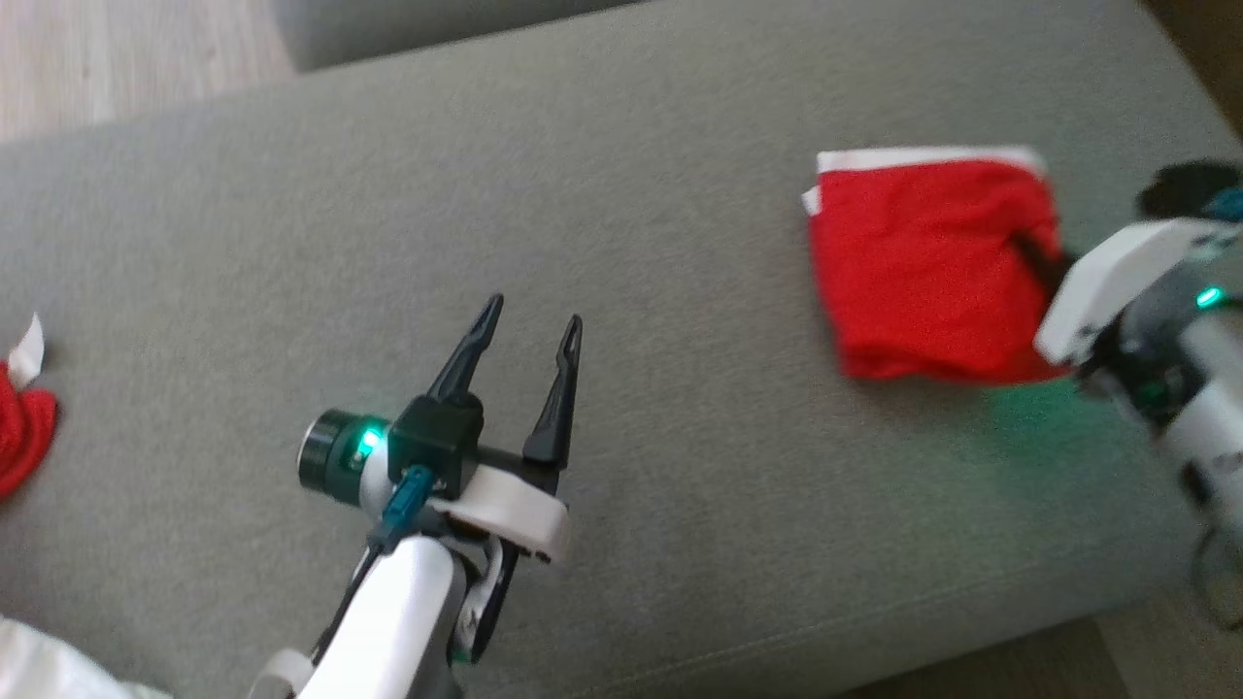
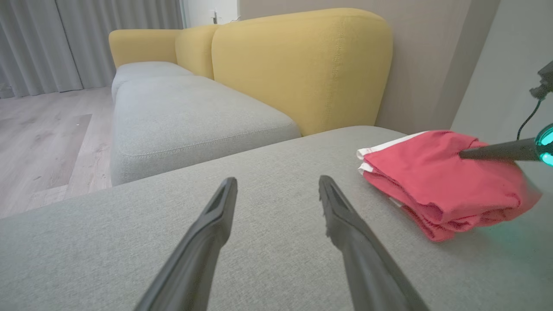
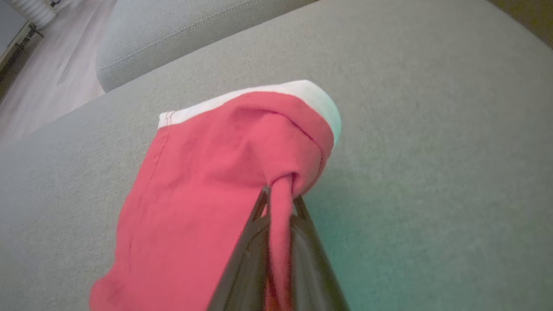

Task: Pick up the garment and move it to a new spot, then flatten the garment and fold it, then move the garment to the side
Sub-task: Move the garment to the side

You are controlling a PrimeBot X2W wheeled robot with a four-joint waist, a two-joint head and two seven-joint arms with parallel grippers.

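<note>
grey cushion (image 1: 621, 194): folded red garment (image 1: 932, 272), red cloth (image 1: 21, 437)

This is a home living room: a grey upholstered sofa (image 2: 194, 116) with plump yellow back cushions (image 2: 302, 65) stands on a pale wood-plank floor (image 2: 43, 138), and long grey curtains (image 2: 43, 43) hang to the floor beyond it.

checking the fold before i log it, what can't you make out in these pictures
- Head view: the red cloth at the left edge is cut off by the frame; what it is can't be told.
- Right wrist view: the right gripper is shut on the folded garment, whose bunched fabric hides how many layers it pinches.
- Head view: the blurred right arm covers the garment's right edge.
</note>
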